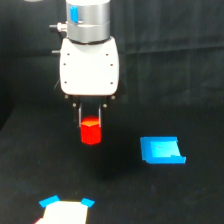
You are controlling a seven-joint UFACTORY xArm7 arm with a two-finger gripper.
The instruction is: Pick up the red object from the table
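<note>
- End effector (90, 120) grips the red block (91, 131) between narrow fingers, which close on its upper part.
- Block seems lifted clear of the table (190, 195); contact is hard to judge.
- Step: lift, apparently near done.
- Next: hold firmly, rise straight up.

My arm (89, 20) cut off by the top edge, upper sides of the red block (91, 131) hidden behind my fingers (80, 116), whether it clears the table (190, 195) unclear, white and blue piece (66, 211) cropped at the bottom edge, blurred.
</note>
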